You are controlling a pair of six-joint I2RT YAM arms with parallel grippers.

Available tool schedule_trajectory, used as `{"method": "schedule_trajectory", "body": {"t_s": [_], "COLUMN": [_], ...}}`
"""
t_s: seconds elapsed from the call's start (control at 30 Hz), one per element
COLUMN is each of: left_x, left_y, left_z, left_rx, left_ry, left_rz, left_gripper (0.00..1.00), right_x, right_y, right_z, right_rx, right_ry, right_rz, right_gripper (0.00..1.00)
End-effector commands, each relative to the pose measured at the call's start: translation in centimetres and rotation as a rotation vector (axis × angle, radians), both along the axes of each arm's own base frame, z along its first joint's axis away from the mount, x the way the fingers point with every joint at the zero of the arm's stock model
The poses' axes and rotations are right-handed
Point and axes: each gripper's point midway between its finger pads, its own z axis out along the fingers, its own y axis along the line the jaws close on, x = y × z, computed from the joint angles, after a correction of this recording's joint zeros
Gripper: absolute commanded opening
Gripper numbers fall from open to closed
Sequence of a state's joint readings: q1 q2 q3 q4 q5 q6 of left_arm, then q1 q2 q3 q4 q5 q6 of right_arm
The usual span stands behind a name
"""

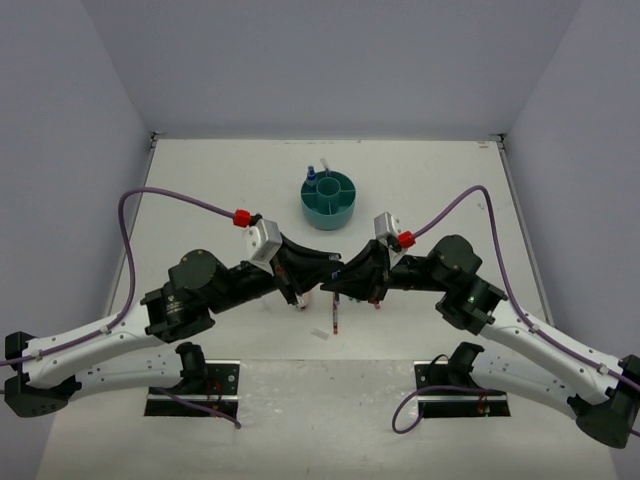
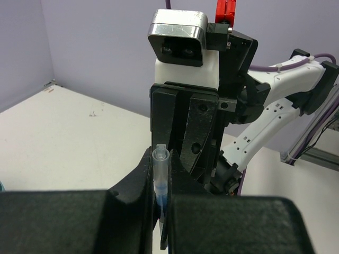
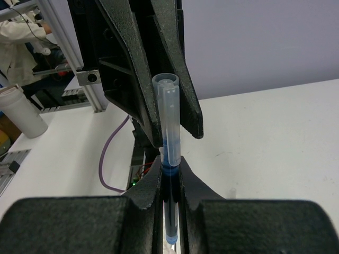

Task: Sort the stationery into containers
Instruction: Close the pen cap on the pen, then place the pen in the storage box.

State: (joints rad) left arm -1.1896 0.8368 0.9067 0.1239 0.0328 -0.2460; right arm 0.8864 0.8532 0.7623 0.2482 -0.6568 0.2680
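Over the middle of the table, a thin clear-capped blue pen is held upright, cap up, jaws of the left gripper and right gripper closed onto it from opposite sides, with the round teal plastic organiser sat well beyond, so probably a handover.

Bright, even overhead light, soft shadows; wrist views blurred in the near foreground.
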Motion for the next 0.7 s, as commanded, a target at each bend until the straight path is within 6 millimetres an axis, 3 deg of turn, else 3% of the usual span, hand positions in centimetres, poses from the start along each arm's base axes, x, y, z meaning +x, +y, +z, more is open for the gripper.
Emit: {"method": "schedule_trajectory", "body": {"t_s": [0.0, 0.23, 0.27, 0.33, 0.37, 0.5, 0.67], "left_x": [-0.5, -0.2, -0.2, -0.1, -0.1, 1.7, 6.2], "left_y": [0.8, 1.0, 0.9, 0.7, 0.6, 0.6, 4.0], "left_z": [3.3, 3.5, 3.4, 2.6, 2.5, 0.3, -0.1], "left_rx": [-0.061, -0.073, -0.069, -0.049, -0.046, -0.002, -0.006], "left_ry": [-0.060, -0.049, -0.048, -0.042, -0.041, 0.017, 0.161], "left_rz": [-0.002, 0.016, 0.013, 0.014, 0.014, 0.106, 0.426], "left_gripper": [0.00, 0.00, 0.04, 0.31, 0.35, 0.97, 1.00], "right_x": [0.5, 0.8, 0.9, 1.5, 1.6, 4.3, 11.3], "right_y": [0.3, 0.6, 0.5, 0.4, 0.4, 0.0, -0.9], "right_z": [-1.0, -1.8, -1.8, -1.1, -1.0, 0.3, -1.5], "right_rx": [-0.015, -0.032, -0.030, -0.012, -0.011, 0.018, -0.007], "right_ry": [0.019, 0.039, 0.040, 0.045, 0.050, 0.074, 0.166], "right_rz": [-0.009, -0.017, -0.022, -0.062, -0.069, -0.224, -0.521], "right_gripper": [0.00, 0.00, 0.00, 0.00, 0.00, 0.00, 0.00]}}
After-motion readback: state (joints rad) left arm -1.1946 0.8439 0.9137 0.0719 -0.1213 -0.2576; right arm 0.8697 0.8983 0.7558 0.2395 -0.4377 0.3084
